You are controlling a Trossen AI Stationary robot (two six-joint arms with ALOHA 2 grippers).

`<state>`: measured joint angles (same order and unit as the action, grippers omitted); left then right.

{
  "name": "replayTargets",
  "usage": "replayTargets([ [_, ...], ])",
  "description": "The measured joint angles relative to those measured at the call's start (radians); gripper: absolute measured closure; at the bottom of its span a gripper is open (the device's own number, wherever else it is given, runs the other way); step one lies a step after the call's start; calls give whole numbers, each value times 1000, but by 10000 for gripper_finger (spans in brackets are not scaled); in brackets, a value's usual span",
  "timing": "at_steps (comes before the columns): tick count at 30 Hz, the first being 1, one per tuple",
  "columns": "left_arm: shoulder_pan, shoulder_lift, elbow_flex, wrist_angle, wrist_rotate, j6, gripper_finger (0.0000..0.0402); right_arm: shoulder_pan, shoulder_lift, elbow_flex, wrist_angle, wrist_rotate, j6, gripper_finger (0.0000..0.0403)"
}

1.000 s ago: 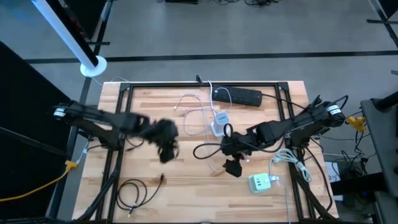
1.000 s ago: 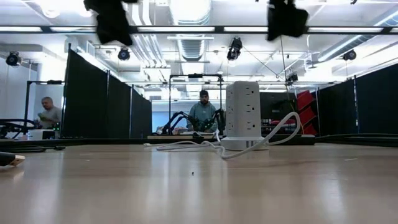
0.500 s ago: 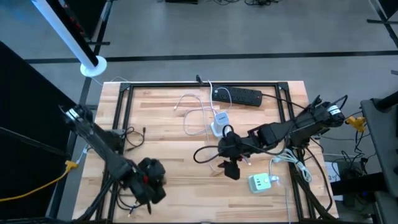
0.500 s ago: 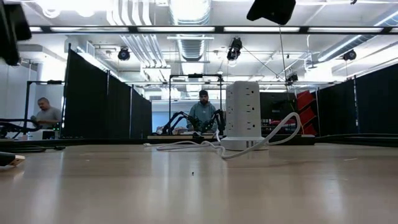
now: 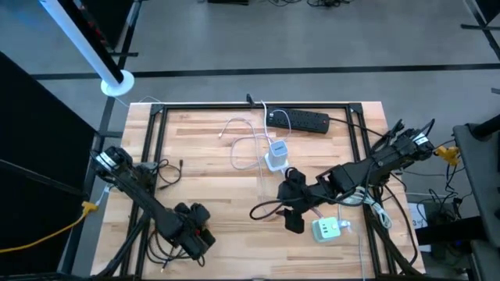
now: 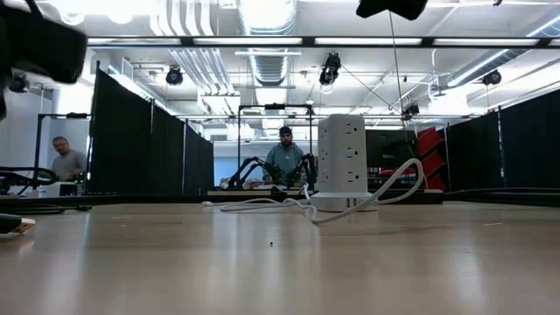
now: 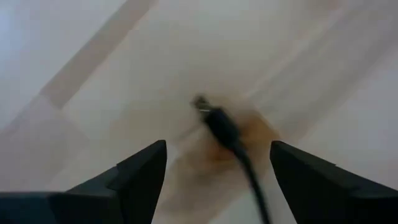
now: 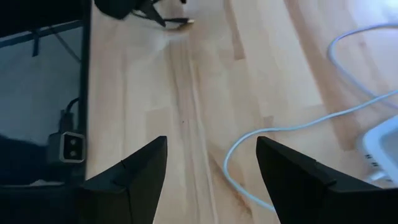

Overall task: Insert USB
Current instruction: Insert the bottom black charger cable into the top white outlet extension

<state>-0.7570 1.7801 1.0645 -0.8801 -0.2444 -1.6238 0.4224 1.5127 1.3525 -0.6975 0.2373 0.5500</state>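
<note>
The left gripper (image 5: 195,238) hangs low over the near-left part of the wooden table (image 5: 211,148), its 2 fingers (image 7: 134,180) spread wide with nothing between them. Straight ahead of that released claw, in the gap the fingers frame, lies the black USB plug (image 7: 217,124) on its black cable (image 7: 252,183), flat on the wood and touching neither finger. In the high view most of that cable sits under the claw, with a coiled loop (image 5: 160,251) just beside it.

The right gripper (image 5: 293,220) hovers near table centre, fingers (image 8: 134,177) parted and empty. Just to its right sits the white charger block (image 5: 326,229); a white cable (image 8: 273,134) curves across the wood ahead of it. Beyond that claw stand the white power tower (image 5: 275,154) and a black power strip (image 5: 301,120).
</note>
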Motion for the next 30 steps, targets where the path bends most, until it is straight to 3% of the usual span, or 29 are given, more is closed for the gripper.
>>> replayTargets([
  [5,20,39,0,33,28,-4,130,1,0,0,0,2,-1,188],
  [7,25,45,3,33,49,6,151,1,0,0,0,2,-2,190],
  [9,28,47,4,35,57,14,201,1,0,0,0,3,-4,192],
  [13,38,34,1,11,54,16,363,1,0,0,0,28,-16,191],
  [14,38,26,1,7,30,16,376,1,0,0,1,30,-19,190],
  [18,51,-39,6,-6,-124,59,381,1,-16,-2,21,36,-42,192],
  [22,67,-143,16,5,-399,220,381,1,-52,-2,54,76,-78,195],
  [26,108,-257,16,24,-664,436,381,1,-83,-2,81,219,-122,193],
  [30,161,-366,16,98,-800,645,381,-8,-84,-2,174,322,-210,188],
])
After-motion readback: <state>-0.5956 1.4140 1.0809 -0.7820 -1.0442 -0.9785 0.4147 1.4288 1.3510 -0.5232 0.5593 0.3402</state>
